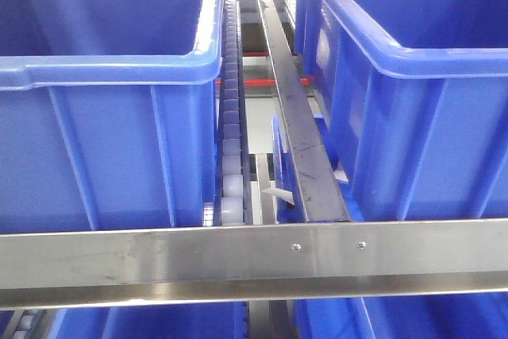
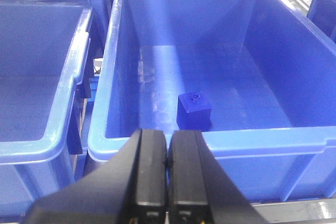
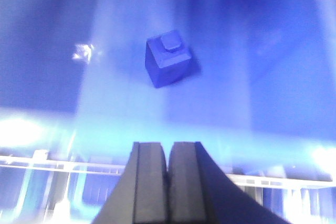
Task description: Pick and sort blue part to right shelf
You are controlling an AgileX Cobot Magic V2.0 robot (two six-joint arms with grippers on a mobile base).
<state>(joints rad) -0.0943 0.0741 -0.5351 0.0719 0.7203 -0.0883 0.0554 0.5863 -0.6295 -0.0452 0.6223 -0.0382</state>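
Blue part (image 2: 193,109), a near-cubic block with no clear long axis, stud uppermost, rests on the bin (image 2: 157,9) floor at 6 o'clock. Left gripper (image 2: 167,153) and right gripper (image 3: 168,161): fingers pressed together, empty.

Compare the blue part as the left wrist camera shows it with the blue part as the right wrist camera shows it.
The blue part in the left wrist view sits near the bin's front wall, sharp and squarely seen. The blue part in the right wrist view is blurred, turned corner-on, on an open blue floor. Both are small blue blocks with a top stud, beyond a shut hand: left hand, right hand.
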